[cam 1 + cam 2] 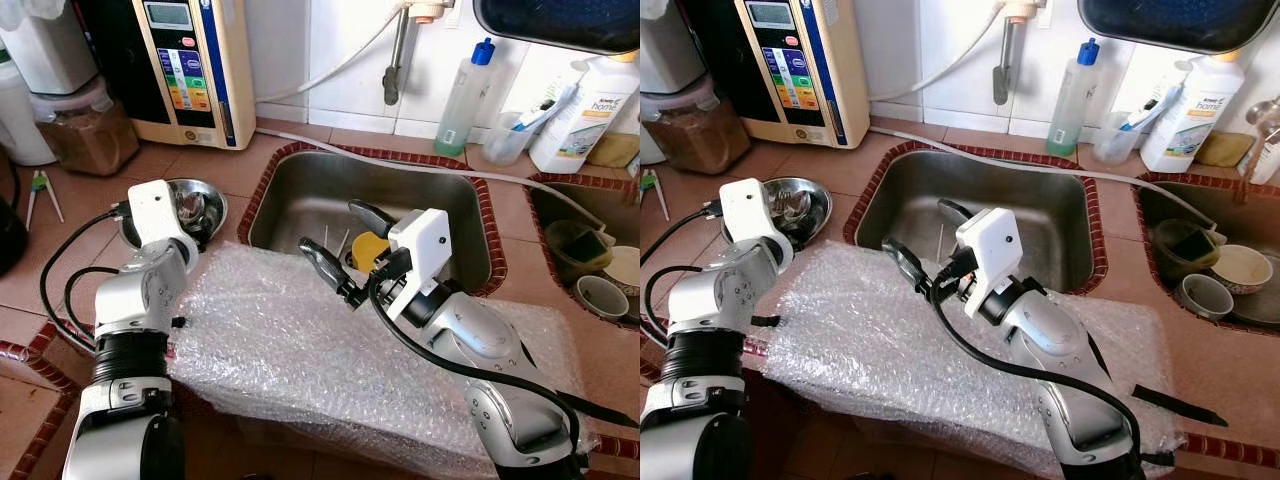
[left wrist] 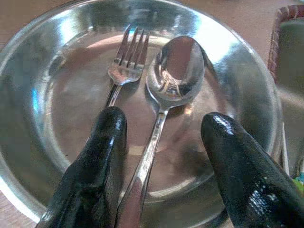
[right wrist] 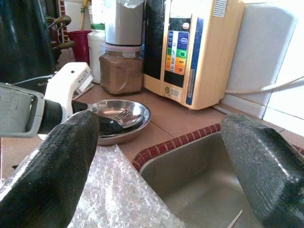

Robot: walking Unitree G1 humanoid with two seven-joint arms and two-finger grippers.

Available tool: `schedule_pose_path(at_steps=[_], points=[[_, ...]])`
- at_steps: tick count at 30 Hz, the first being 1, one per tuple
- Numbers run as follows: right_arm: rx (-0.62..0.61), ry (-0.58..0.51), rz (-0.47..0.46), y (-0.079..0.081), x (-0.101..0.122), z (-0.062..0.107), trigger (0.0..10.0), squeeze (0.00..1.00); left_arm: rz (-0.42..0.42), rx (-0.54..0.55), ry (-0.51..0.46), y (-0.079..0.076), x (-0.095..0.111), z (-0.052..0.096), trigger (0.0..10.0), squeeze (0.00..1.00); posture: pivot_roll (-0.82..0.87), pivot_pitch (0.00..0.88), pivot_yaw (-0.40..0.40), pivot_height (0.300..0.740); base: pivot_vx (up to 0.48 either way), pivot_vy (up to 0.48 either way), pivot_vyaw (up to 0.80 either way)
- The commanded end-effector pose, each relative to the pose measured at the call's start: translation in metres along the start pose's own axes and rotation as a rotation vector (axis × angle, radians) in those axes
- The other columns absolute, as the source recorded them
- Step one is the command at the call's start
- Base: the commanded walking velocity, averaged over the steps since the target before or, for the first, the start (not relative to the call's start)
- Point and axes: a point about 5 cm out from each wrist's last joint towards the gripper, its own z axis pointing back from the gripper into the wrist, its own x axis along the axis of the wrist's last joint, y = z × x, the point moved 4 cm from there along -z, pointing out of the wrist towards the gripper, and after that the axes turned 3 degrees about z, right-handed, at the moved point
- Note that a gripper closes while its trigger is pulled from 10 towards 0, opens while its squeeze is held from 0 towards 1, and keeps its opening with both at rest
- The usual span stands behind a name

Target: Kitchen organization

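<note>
Left gripper (image 2: 159, 156), fingers spread wide and empty, hovers over the steel bowl (image 1: 205, 215) beside the sink (image 1: 300, 200), straddling the spoon (image 2: 171, 90) handle; fork (image 2: 126, 66) alongside. Close squarely on the handle. Right gripper (image 1: 345, 255), also wide, waits over the sink.

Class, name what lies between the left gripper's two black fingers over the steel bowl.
The spoon's handle, inside the steel bowl, seen in the left wrist view.

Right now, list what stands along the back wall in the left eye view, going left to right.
Brown jar → water machine → faucet pipe → green bottle with blue cap → clear cup → white bottle.
</note>
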Motion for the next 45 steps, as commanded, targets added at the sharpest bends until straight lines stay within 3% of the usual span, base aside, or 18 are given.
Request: schedule_pose_path(at_steps=[1,2,27,28,30,34,37,45], points=[[0.005,-0.018,0.012,0.000,0.004,-0.002,10.0,0.00,0.014,0.056,0.138,0.016,-0.035,-0.002,0.7,0.00,-0.08,0.066,0.019,0.740,0.000,0.000,0.00],[0.005,-0.018,0.012,0.000,0.004,-0.002,10.0,0.00,0.017,0.059,0.140,0.016,-0.036,-0.001,0.0,0.00,-0.08,0.066,0.019,0.740,0.000,0.000,0.00],[0.002,-0.017,0.014,0.000,0.004,-0.002,10.0,0.00,0.030,0.066,0.161,0.018,-0.042,0.002,0.0,0.00,-0.08,0.067,0.018,0.740,0.000,0.000,0.00],[-0.004,-0.014,0.020,-0.003,0.003,-0.002,10.0,0.00,0.052,0.146,0.077,0.028,-0.032,0.003,0.0,0.00,-0.08,0.064,0.015,0.740,0.000,0.000,0.00],[-0.007,-0.013,0.022,-0.004,0.002,-0.002,10.0,0.00,0.065,0.182,0.036,0.033,-0.027,0.004,0.0,0.00,-0.08,0.063,0.013,0.740,0.000,0.000,0.00],[-0.005,-0.012,0.024,-0.004,0.002,-0.003,10.0,0.00,0.004,0.173,-0.077,0.029,-0.009,0.006,0.0,0.00,-0.08,0.062,0.011,0.740,0.000,0.000,0.00],[-0.005,-0.011,0.025,-0.004,0.002,-0.003,10.0,0.00,-0.017,0.167,-0.093,0.026,-0.005,0.007,0.0,0.00,-0.08,0.061,0.009,0.740,0.000,0.000,0.00],[-0.003,-0.011,0.029,-0.004,0.001,-0.003,10.0,0.00,0.021,0.165,-0.098,0.023,-0.007,0.007,0.0,0.00,-0.09,0.060,0.008,0.740,0.000,0.000,0.00]])
